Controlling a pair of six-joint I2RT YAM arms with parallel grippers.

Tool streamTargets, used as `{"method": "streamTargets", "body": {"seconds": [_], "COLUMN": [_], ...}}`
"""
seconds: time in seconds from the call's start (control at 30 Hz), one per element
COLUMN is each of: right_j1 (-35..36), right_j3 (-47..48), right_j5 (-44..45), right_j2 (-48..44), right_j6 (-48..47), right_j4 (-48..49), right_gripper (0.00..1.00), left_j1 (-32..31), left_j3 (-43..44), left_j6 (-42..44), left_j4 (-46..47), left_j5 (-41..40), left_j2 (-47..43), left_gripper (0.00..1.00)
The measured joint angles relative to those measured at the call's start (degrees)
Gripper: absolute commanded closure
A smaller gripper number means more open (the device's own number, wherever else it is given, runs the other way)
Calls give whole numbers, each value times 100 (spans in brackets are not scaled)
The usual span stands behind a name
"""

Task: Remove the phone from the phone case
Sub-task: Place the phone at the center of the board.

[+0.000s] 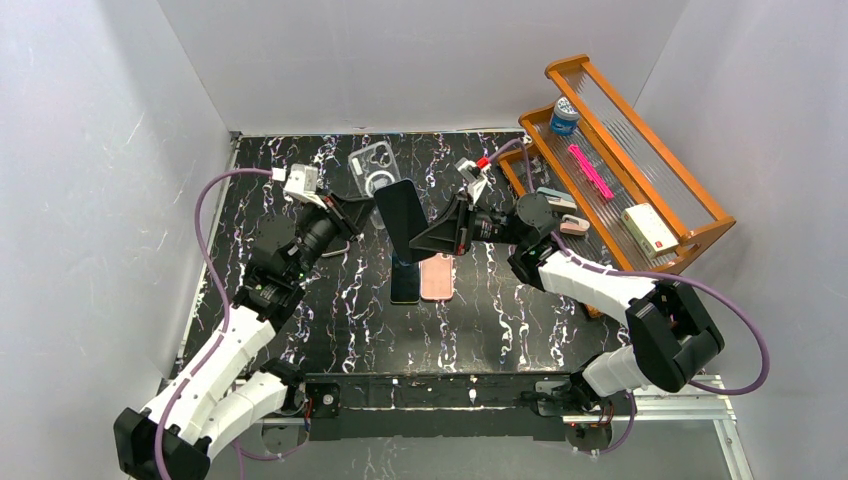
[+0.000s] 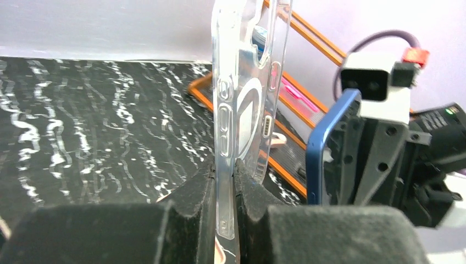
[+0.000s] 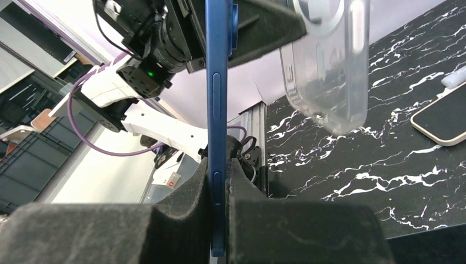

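The blue phone (image 1: 400, 218) with its dark screen is out of the clear phone case (image 1: 374, 170); both are held in the air over the table's middle, a small gap apart. My left gripper (image 1: 360, 208) is shut on the empty clear case (image 2: 242, 99), pinching one side wall between its pads (image 2: 198, 192). My right gripper (image 1: 428, 235) is shut on the blue phone (image 3: 218, 110), held upright on edge. The phone (image 2: 321, 148) shows to the right of the case in the left wrist view. The case (image 3: 329, 66) shows to the right of the phone in the right wrist view.
A black phone (image 1: 405, 282) and a pink phone (image 1: 437, 277) lie flat on the black marble table (image 1: 520, 320) under the grippers. A wooden rack (image 1: 640, 170) at the right holds a blue-capped bottle (image 1: 564, 115), a pink item (image 1: 592, 172) and a white box (image 1: 648, 230).
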Motion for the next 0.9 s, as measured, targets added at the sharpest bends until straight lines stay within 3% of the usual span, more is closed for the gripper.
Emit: {"method": "streamTargets", "body": {"seconds": [0.23, 0.4, 0.67, 0.9], "right_j1": [17, 15, 15, 15], "right_j3": [-28, 310, 1060, 1941], "right_j5": [505, 1585, 2817, 3322], "right_j2": [37, 472, 1897, 3123], "right_j6": [-518, -966, -986, -734], "right_j4": [-892, -2179, -3053, -3416], "right_gripper": [99, 99, 99, 99], "left_j1": [17, 22, 46, 68], "left_j3": [367, 437, 435, 433], "left_j6": [549, 909, 1143, 1185], "left_j4": [-1104, -1744, -2103, -2149], "left_j5": [-1513, -2345, -2621, -2551], "left_j2": [-17, -50, -70, -70], "left_gripper": [100, 100, 100, 100]}}
